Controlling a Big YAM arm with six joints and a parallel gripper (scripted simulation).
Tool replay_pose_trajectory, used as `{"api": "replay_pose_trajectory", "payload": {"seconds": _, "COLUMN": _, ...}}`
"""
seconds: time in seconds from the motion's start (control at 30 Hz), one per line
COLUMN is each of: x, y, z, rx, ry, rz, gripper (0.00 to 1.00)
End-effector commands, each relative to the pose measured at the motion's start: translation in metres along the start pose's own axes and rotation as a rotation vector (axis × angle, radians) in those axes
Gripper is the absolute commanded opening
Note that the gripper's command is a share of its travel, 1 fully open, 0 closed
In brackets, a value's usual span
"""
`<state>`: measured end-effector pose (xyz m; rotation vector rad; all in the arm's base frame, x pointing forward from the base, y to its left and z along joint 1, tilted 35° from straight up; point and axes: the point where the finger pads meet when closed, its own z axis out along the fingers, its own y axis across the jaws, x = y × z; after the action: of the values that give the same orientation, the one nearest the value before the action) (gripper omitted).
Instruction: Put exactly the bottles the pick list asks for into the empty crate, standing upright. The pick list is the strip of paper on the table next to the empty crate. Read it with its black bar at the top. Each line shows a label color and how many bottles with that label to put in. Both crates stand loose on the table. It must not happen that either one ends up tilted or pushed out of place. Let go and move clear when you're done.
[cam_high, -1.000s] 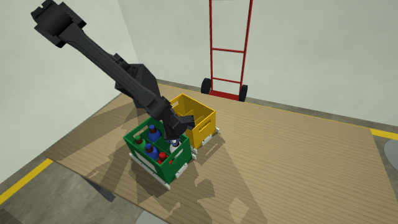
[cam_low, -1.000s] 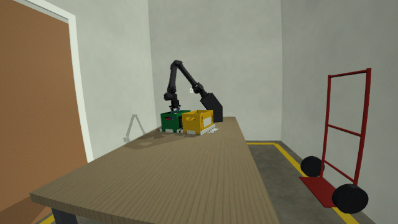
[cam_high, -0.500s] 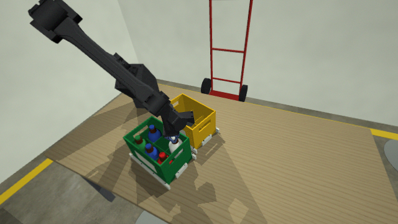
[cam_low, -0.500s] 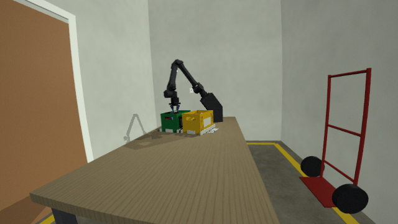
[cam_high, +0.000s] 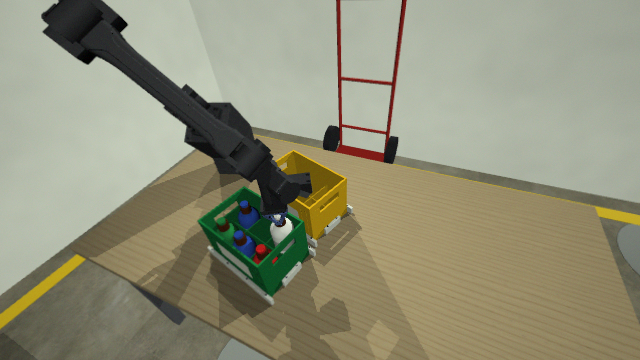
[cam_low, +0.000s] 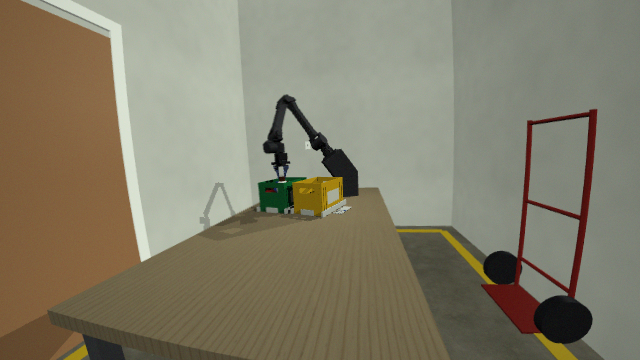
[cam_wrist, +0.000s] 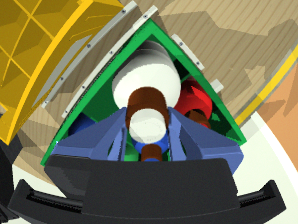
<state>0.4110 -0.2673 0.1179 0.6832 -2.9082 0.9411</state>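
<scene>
My gripper (cam_high: 278, 217) (cam_low: 282, 176) (cam_wrist: 147, 113) is shut on the neck of a white-labelled bottle (cam_high: 281, 231) (cam_wrist: 148, 83) with a white cap. The bottle is upright and raised partway out of the green crate (cam_high: 280, 272) (cam_low: 270, 197) (cam_wrist: 200, 63), at the corner nearest the yellow crate. In the green crate stand two blue bottles (cam_high: 247, 215) (cam_high: 243, 243), a green bottle (cam_high: 225, 231) and a red bottle (cam_high: 260, 252) (cam_wrist: 194, 99). The yellow crate (cam_high: 325, 200) (cam_low: 317, 195) (cam_wrist: 40, 36) stands right beside it and looks empty. A bit of white paper (cam_low: 343, 210) lies by the yellow crate; its lines are unreadable.
A red hand truck (cam_high: 367, 80) (cam_low: 550, 225) stands on the floor beyond the table. Both crates sit near the table's far corner by the wall. The arm's base (cam_low: 342, 172) stands behind the yellow crate.
</scene>
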Motion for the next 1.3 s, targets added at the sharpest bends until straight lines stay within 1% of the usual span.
{"api": "replay_pose_trajectory", "payload": {"seconds": 0.0, "x": -0.012, "y": -0.020, "z": -0.036, "rx": 0.046, "ry": -0.039, "rz": 0.016, "gripper": 0.00}}
{"api": "replay_pose_trajectory", "payload": {"seconds": 0.13, "x": -0.012, "y": -0.020, "z": -0.040, "rx": 0.046, "ry": -0.039, "rz": 0.016, "gripper": 0.00}}
{"api": "replay_pose_trajectory", "payload": {"seconds": 0.63, "x": -0.012, "y": -0.020, "z": -0.066, "rx": 0.047, "ry": -0.041, "rz": 0.018, "gripper": 0.00}}
{"api": "replay_pose_trajectory", "payload": {"seconds": 0.7, "x": -0.012, "y": -0.020, "z": -0.066, "rx": 0.047, "ry": -0.041, "rz": 0.018, "gripper": 0.00}}
{"api": "replay_pose_trajectory", "payload": {"seconds": 1.2, "x": -0.011, "y": -0.020, "z": -0.092, "rx": 0.047, "ry": -0.043, "rz": 0.019, "gripper": 0.00}}
{"api": "replay_pose_trajectory", "payload": {"seconds": 1.27, "x": -0.011, "y": -0.020, "z": -0.092, "rx": 0.047, "ry": -0.043, "rz": 0.019, "gripper": 0.00}}
